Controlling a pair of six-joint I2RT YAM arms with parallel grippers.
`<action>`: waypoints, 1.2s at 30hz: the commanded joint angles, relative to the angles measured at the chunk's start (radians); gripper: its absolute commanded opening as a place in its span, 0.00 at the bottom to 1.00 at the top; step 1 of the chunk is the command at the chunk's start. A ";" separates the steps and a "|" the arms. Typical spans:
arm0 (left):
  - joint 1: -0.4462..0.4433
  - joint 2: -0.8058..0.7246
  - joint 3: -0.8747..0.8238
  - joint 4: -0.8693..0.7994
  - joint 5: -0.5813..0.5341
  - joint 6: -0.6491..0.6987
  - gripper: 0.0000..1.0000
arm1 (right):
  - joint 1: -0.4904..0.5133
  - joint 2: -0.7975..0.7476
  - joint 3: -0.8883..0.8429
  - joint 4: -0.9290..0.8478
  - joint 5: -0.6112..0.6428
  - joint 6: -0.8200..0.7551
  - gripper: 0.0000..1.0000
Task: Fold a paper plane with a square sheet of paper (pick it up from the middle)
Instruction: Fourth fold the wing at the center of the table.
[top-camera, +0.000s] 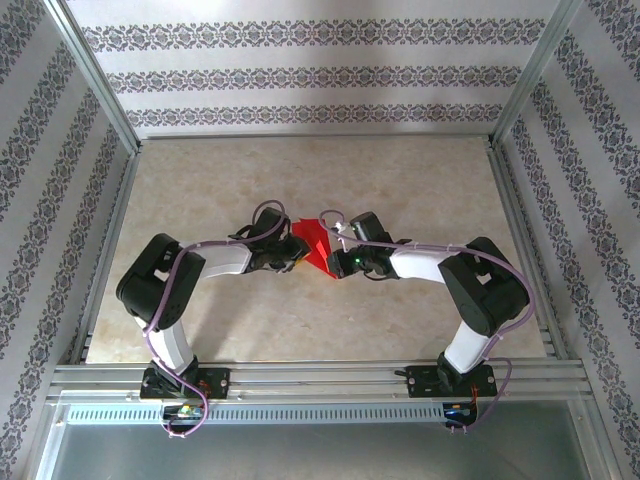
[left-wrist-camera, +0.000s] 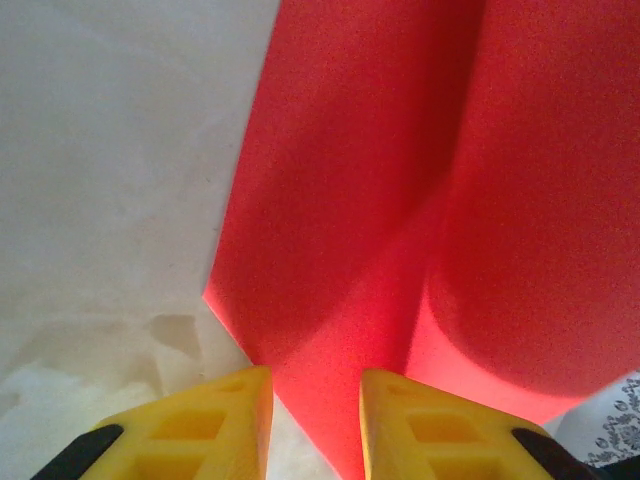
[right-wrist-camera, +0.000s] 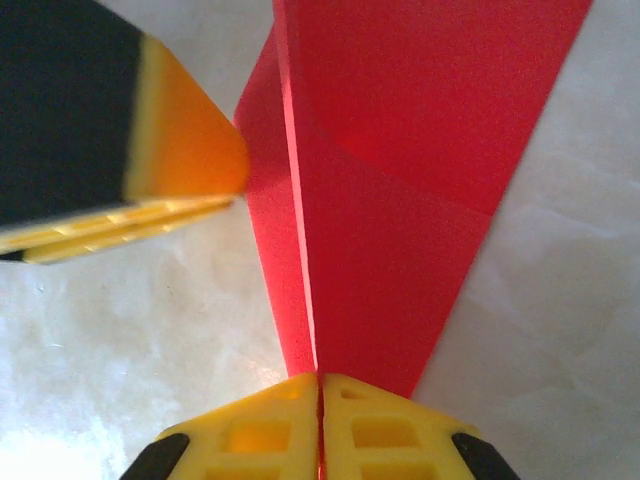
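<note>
My right gripper (right-wrist-camera: 320, 385) is clenched on the narrow end of the folded red paper (top-camera: 312, 245), and its long axis runs away toward 12 o'clock. My left gripper (left-wrist-camera: 315, 385) is partly closed, with a paper corner between its jaws, at the middle of the tabletop (top-camera: 420, 180).

The red paper sheet (top-camera: 312, 248) lay partly folded and creased, one flap standing upright. Its narrow end was pinched in the right claw (right-wrist-camera: 320, 380); a pointed corner reached between the parted fingers of the left claw (left-wrist-camera: 315, 372).
</note>
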 joint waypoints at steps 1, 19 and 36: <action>-0.012 0.016 0.025 0.078 0.023 -0.013 0.29 | -0.020 0.016 0.023 0.007 -0.096 0.043 0.10; -0.014 0.059 0.046 0.056 0.011 0.015 0.30 | -0.093 0.114 0.013 0.115 -0.294 0.173 0.11; -0.014 0.083 0.068 -0.039 -0.002 0.019 0.29 | -0.146 0.162 -0.008 0.150 -0.343 0.281 0.12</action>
